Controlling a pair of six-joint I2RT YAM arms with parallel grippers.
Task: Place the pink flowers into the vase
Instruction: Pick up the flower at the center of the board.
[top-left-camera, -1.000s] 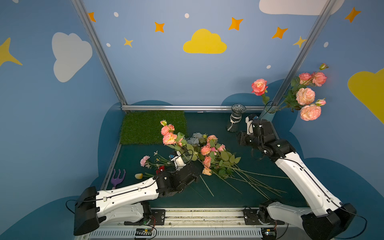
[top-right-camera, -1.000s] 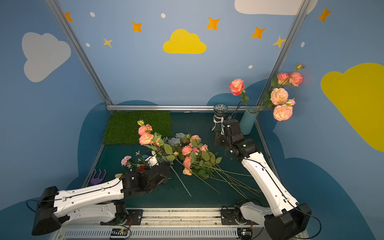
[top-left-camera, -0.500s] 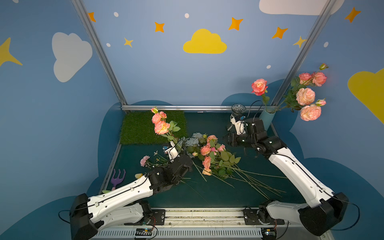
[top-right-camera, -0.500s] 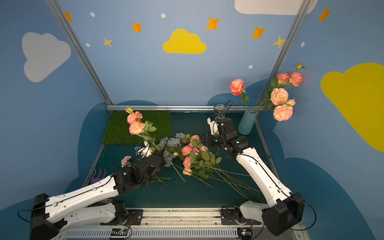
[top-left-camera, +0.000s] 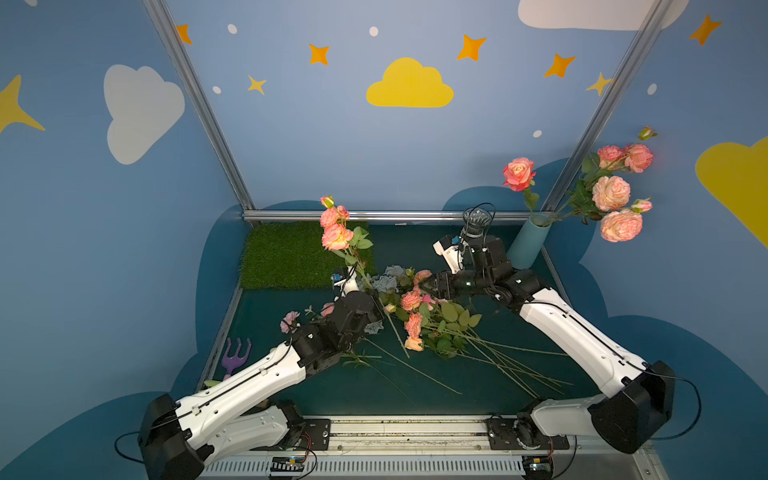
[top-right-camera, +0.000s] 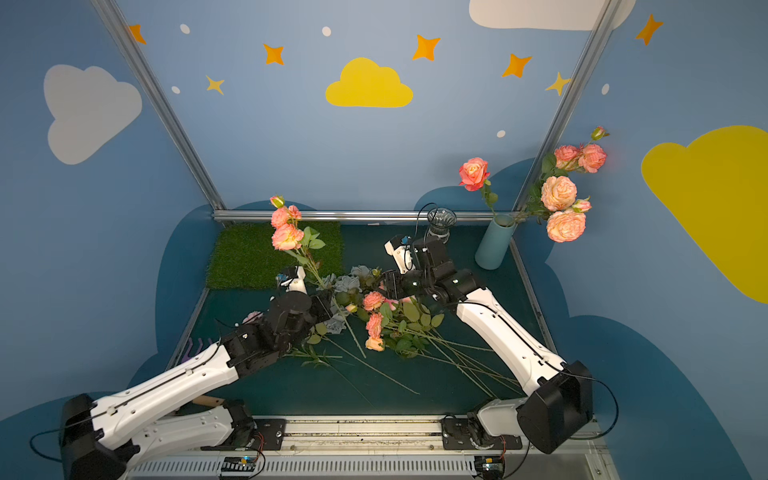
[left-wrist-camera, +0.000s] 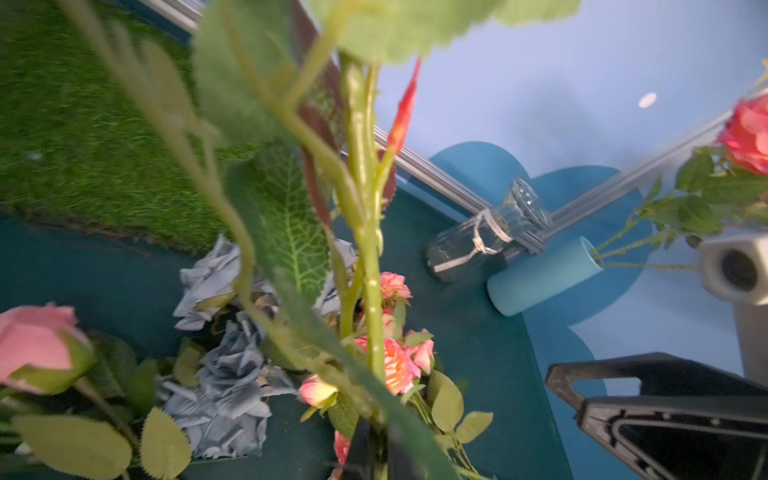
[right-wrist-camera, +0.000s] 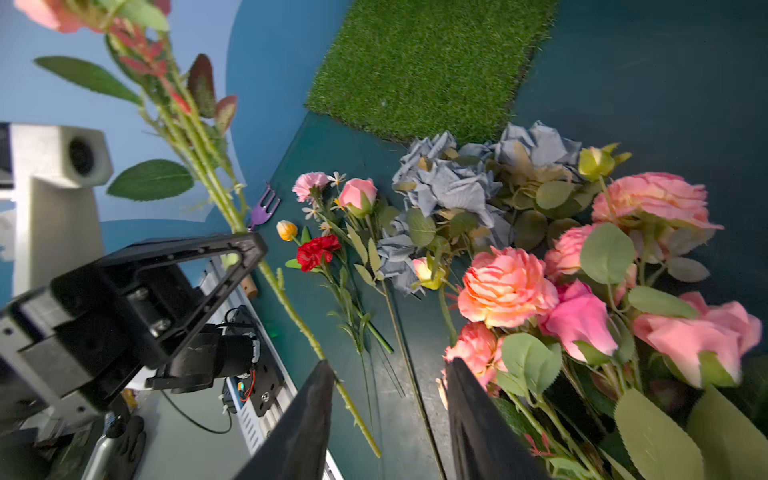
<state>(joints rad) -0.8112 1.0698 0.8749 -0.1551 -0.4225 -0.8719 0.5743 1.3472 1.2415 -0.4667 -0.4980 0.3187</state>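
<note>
My left gripper (top-left-camera: 377, 306) is shut on the green stem (left-wrist-camera: 365, 249) of a cluster of pink flowers (top-left-camera: 334, 232), which stands tilted above the grass mat's edge, its stem end trailing over the table. More pink flowers (top-left-camera: 415, 316) lie in a pile mid-table. My right gripper (top-left-camera: 428, 286) hovers open just over that pile; in its wrist view the gripper (right-wrist-camera: 388, 370) has only thin stems over the table between its fingers, with blooms (right-wrist-camera: 507, 286) beside one finger. The teal vase (top-left-camera: 528, 245) stands at the back right and holds several pink flowers (top-left-camera: 611, 193).
A green grass mat (top-left-camera: 286, 257) covers the back left. Grey-blue flowers (top-left-camera: 388, 280) lie between the two grippers. A glass jar (top-left-camera: 476, 220) stands behind the right arm. A purple fork (top-left-camera: 237, 355) and a red flower (right-wrist-camera: 316, 251) lie at the left.
My left gripper has risen and swung the held pink cluster upright, its blooms climbing toward the back. My right arm has moved away from the vase, leftward and down over the pile.
</note>
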